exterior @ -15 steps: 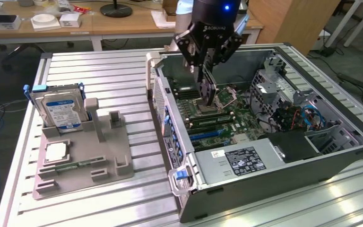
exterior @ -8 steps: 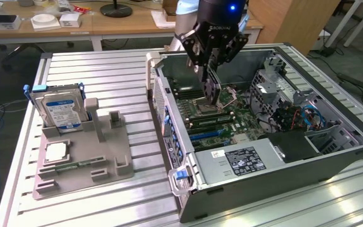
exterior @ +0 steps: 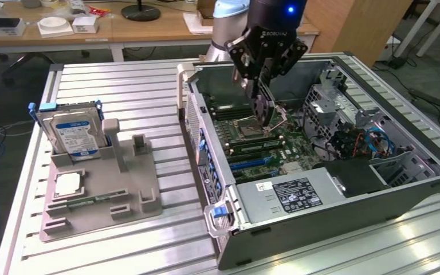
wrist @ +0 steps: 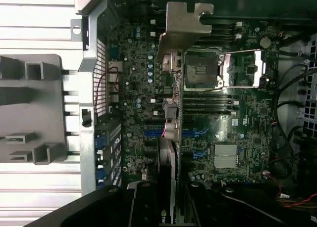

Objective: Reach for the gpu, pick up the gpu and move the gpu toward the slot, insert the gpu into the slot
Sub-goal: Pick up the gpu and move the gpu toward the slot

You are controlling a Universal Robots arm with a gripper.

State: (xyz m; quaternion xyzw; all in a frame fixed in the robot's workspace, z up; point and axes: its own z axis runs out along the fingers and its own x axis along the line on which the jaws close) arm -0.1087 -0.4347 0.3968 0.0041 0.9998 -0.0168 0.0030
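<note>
Table [exterior: 113,86]: slatted metal bench carrying the open case.
Computer case [exterior: 319,217]: lies side-up with its interior exposed.
Motherboard [exterior: 297,146]: in plain view on the case floor, with an empty processor socket.
Gripper [exterior: 260,97]: inside the case above the board, fingers clamped on the gpu.
Gpu [exterior: 263,110]: hangs from the fingers over the socket area, clear of the board. In the wrist view it is edge-on, silver bracket farthest from the fingers.
Slot [exterior: 249,164]: blue connectors nearer the case's rear wall, unoccupied.
Step in hand: carrying the card toward the slot; not seated.
Requirement, as judged: card edge squared over one blue connector and bracket towards the rear wall, then a straight, even press.
</note>
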